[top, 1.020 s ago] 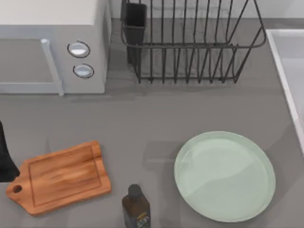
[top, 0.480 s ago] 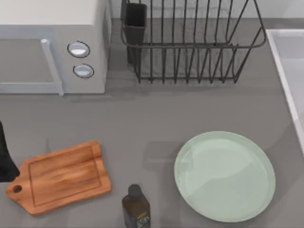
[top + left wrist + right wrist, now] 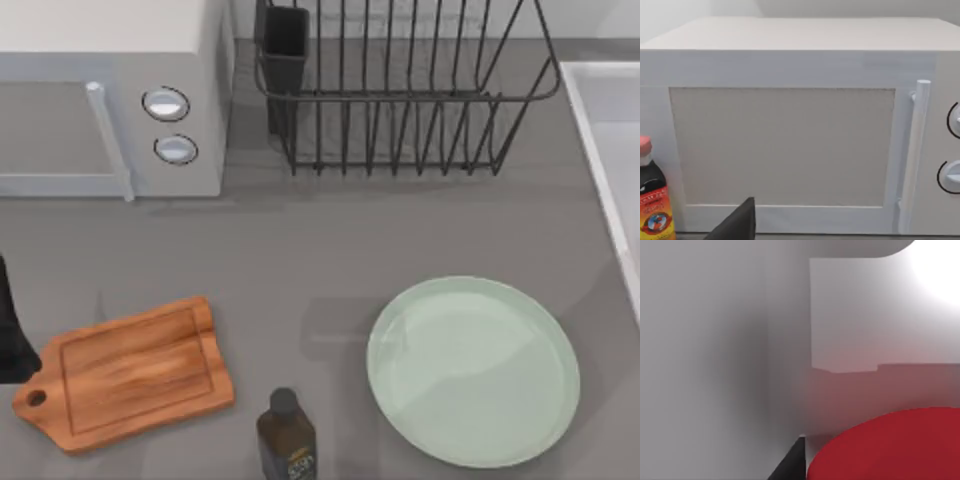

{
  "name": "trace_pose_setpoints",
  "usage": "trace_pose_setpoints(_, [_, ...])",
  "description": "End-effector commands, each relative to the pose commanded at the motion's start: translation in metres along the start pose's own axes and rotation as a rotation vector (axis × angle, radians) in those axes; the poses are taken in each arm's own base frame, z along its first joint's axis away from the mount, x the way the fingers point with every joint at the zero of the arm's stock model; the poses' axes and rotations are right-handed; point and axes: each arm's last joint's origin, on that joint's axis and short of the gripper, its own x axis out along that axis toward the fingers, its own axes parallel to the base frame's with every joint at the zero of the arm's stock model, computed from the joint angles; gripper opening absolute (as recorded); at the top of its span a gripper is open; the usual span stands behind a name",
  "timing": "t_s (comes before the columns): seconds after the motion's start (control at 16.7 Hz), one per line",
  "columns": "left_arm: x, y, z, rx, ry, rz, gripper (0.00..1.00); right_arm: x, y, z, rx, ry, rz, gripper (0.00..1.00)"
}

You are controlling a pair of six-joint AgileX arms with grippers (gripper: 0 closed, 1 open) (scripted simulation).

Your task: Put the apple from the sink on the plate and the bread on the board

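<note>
The apple sits inside the sink, at the surface's three o'clock, right under my right wrist. I cannot tell how my jaws stand. An off-centre squeeze could roll it away from the plate.

Kitchen counter: microwave, dish rack, sink.

A matte black, smooth-surfaced segment of the left arm is seen at the top view's left edge — rounded below, narrower above. In each wrist view a black, angular, wedge-shaped part of the gripper is seen — no cables, screws or markings can be made out.
</note>
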Motion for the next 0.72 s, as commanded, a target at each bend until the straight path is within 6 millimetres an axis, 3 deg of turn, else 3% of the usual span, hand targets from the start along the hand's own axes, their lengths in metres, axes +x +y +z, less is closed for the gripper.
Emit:
trace_pose_setpoints(0.06, [0.0, 0.0, 0.0, 0.0, 0.0, 0.0, 1.0, -0.028, -0.001, 0.006, 0.007, -0.05, 0.0, 0.0])
trace_pose_setpoints(0.24, [0.0, 0.0, 0.0, 0.0, 0.0, 0.0, 1.0, -0.042, -0.002, 0.008, 0.007, -0.054, -0.002, 0.0])
trace_pose_setpoints(0.6, [0.0, 0.0, 0.0, 0.0, 0.0, 0.0, 1.0, -0.116, -0.001, 0.007, 0.007, -0.041, 0.003, 0.0])
trace_pose_setpoints(0.72, [0.0, 0.0, 0.0, 0.0, 0.0, 0.0, 1.0, -0.128, -0.001, 0.006, 0.007, -0.05, 0.0, 0.0])
